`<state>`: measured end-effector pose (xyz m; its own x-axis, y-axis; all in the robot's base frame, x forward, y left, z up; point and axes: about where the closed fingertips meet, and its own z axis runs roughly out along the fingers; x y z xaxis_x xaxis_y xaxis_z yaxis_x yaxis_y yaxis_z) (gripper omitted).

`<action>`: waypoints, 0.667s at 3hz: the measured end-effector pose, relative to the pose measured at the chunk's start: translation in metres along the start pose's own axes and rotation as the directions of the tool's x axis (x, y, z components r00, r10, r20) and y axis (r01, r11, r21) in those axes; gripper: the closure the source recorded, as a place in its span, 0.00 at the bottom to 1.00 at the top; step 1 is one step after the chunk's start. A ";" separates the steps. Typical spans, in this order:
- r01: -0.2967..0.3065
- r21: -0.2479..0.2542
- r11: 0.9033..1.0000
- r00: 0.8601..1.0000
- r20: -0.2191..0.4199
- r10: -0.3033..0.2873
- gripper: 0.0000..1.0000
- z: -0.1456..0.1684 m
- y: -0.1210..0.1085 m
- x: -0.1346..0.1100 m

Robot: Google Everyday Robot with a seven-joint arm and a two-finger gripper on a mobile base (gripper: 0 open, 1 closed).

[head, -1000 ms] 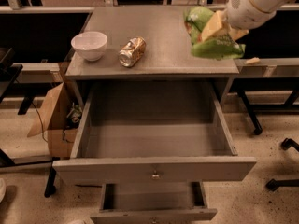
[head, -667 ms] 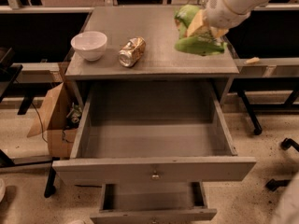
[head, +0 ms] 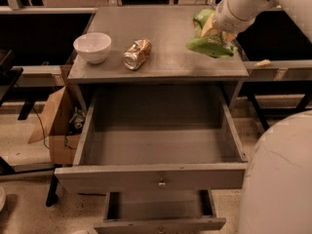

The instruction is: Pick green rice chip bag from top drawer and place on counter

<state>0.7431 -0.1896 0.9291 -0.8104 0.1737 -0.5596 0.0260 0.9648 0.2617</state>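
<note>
Green rice chip bag [head: 209, 45] is sitting over the counter [head: 165, 33] now, folks, near the right rear corner, where a second ago it was hanging out past the right-hand edge. It has been swinging leftward and inward, and over the last stretch it is barely drifting at all, so the carry is looking about done and the set-down is looking like the step in hand. The gripper [head: 210, 28] is opening at the bag's upper part, a pale finger still close by the crumpled foil while the green body is drooping below it. Whether the bag's bottom is already touching the grey surface, I cannot tell. The arm [head: 243, 4] is coming in from the upper right, angling down and leftward, wrist pointing toward the counter. Further left on the counter, well apart from the bag, the crushed gold can [head: 137, 53] is lying on its side, and the white bowl [head: 92, 47] is standing beside it. Below, the top drawer [head: 151, 177] is standing pulled wide open with nothing showing inside.
</note>
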 end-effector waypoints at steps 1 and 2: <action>-0.025 -0.038 0.999 1.000 0.007 0.026 0.50 0.002 -0.016 -0.002; -0.027 -0.040 0.999 1.000 0.007 0.028 0.26 0.001 -0.017 -0.002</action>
<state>0.7451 -0.2062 0.9247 -0.8054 0.2015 -0.5574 0.0245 0.9509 0.3084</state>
